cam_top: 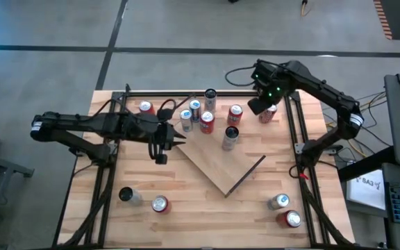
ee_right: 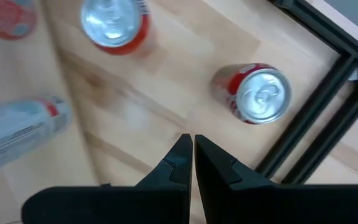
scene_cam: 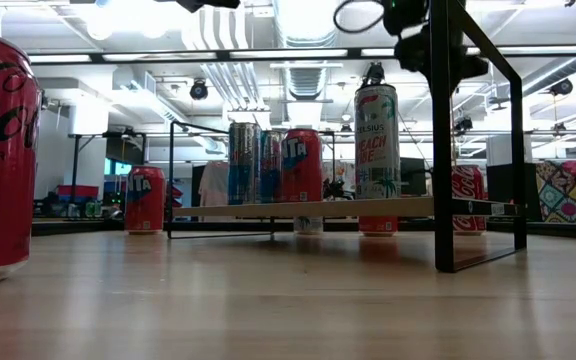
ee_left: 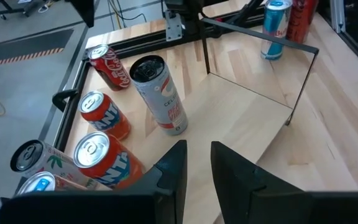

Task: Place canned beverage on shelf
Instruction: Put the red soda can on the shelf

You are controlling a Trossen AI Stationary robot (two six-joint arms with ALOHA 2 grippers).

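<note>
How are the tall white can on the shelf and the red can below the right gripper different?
The tall white can is slim, white with red markings, and stands on the shelf. The red can is shorter and red, and stands on the tabletop beside the black frame. Both are upright, and no gripper holds either.

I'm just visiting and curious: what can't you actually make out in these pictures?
- High view: the red can by the right tool is half hidden under the arm.
- Low view: the big red can is cut off by the edge.
- Right wrist view: the tall pale can is too blurred to read.
</note>
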